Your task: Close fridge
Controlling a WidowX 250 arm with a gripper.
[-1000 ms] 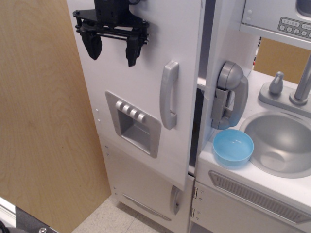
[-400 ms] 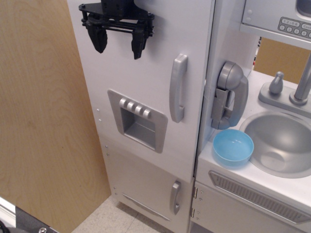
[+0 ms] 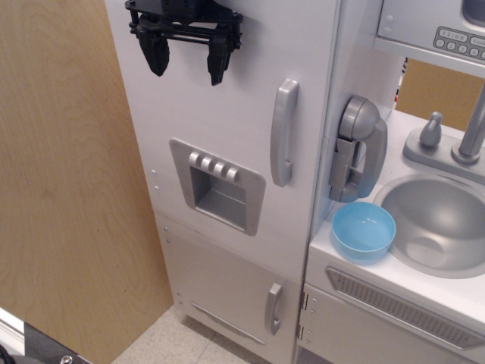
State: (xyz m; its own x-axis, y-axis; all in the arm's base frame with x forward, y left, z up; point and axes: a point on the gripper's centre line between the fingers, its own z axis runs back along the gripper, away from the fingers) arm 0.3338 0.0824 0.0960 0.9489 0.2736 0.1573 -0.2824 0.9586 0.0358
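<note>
The fridge (image 3: 227,136) door looks nearly flush with the cabinet, left of the grey phone (image 3: 356,148). The end effector (image 3: 186,67), fingers apart and holding nothing, is at the door's top, up-left of the long vertical handle (image 3: 283,133). Any remaining push goes straight into the door.

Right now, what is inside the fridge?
Nothing inside shows: the fridge door sits shut against the cabinet, hiding the interior. Only its grey handle and dispenser panel are visible, with the open gripper in front.
</note>
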